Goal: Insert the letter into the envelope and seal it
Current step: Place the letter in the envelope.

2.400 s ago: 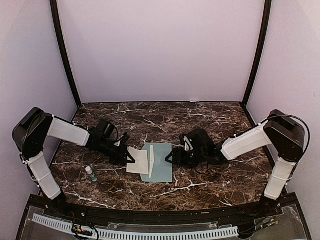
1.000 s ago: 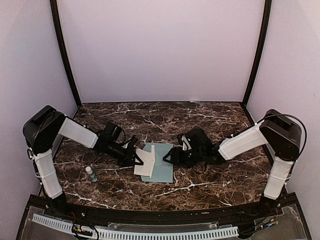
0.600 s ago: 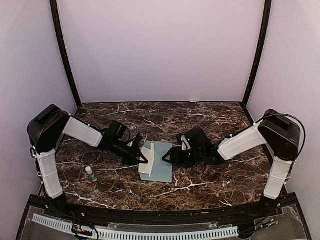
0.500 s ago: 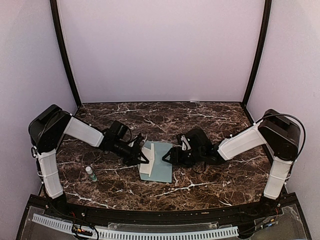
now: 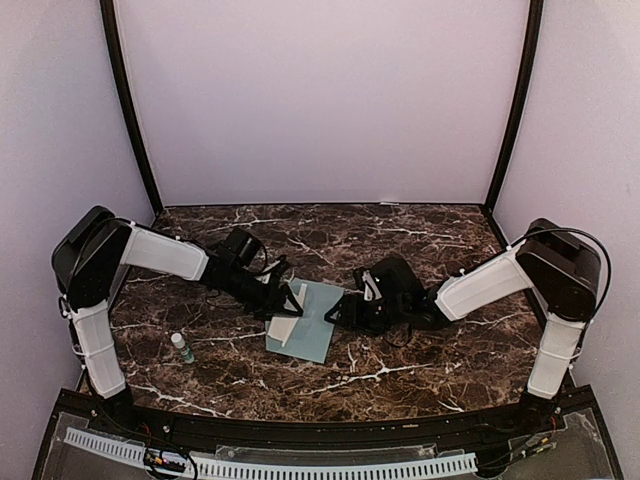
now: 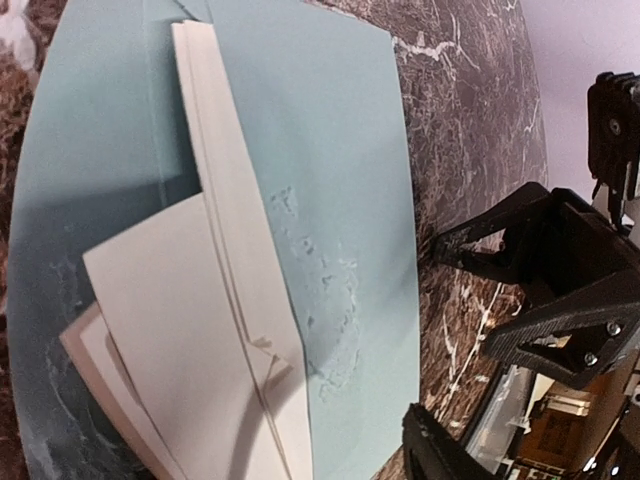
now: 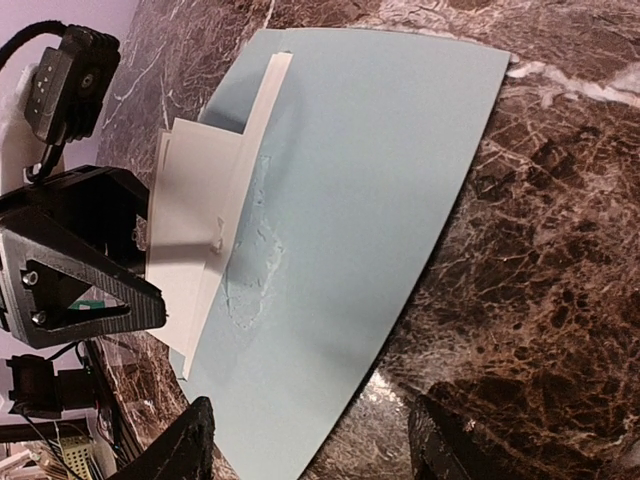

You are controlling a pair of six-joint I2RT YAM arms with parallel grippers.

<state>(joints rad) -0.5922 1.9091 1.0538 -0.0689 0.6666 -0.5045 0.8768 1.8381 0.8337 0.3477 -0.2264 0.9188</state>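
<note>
The left tool (image 5: 281, 300) is held parted at the middle of the letter (image 5: 283, 328), which is released, not pinched. The right tool (image 5: 336, 312) is spread wide. The right edge of the envelope (image 5: 318, 325) lies between its fingers, unclamped. The envelope is laid flat on the table (image 5: 430, 235) at mid-frame, its long axis running top to bottom, lower end leaning left. The folded letter is laid along that axis on the envelope's left half. A wrinkled patch beside the letter is shown only by the wrist views, and a small bottle (image 5: 182, 347) only from above.
</note>
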